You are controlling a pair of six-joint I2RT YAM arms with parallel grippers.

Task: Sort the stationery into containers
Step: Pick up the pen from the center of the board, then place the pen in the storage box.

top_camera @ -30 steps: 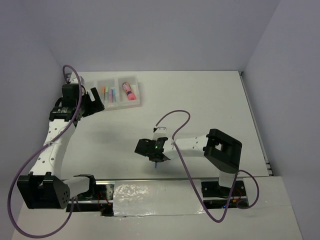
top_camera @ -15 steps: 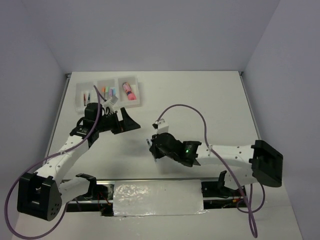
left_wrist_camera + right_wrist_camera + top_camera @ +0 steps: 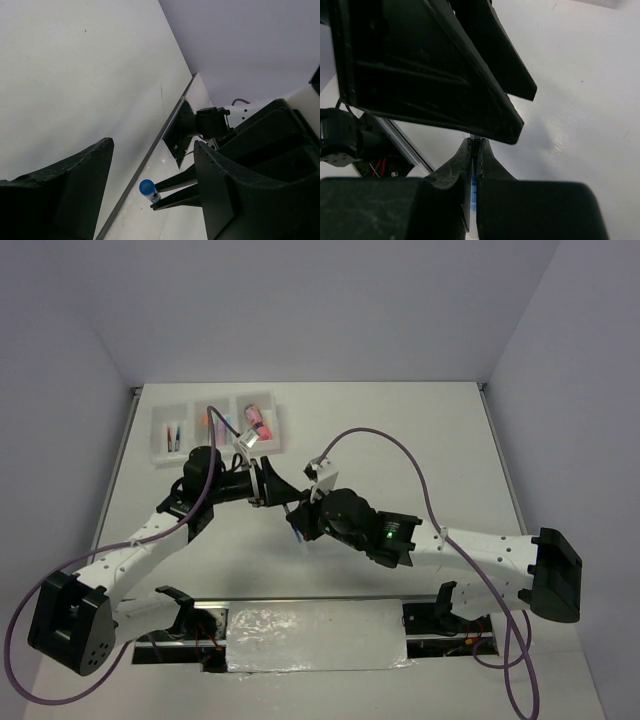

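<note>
Big shift in the last sec: the left gripper [image 3: 283, 492], which was up over the bins at upper left of the top view, has swung right to frame centre. The right gripper [image 3: 300, 524] has lifted off the table [image 3: 430, 440] and come up-left to meet it, so the two are now nose to nose mid-frame. Right gripper [image 3: 475, 145] is clenched on the blue pen [image 3: 302, 534]; its wrist view shows the fingers pinched tight w/ a thin blue strip between them. Left gripper [image 3: 152, 150] is spread wide, nothing in it. In its wrist view the blue pen [image 3: 146, 187], seen end-on, sits low centre, in the gap between the two fingers but touching neither. Reads as a handover abt to happen: the pen goes to the left arm, which reaches the bins more easily. Not taken yet. Bins are a row of three. The left bin [image 3: 156, 445] has a red pen [image 3: 168, 432] and a darker pen [image 3: 178, 436], prob. where the blue pen belongs. The middle bin [image 3: 199, 408] holds highlighters [image 3: 207, 418], partly hidden by the left arm's cable [image 3: 222, 425]; can't count them. The right bin [image 3: 275, 430] holds the pink tube [image 3: 256, 421]. No other loose piece shows in the top view, so this looks like the last item.
</note>
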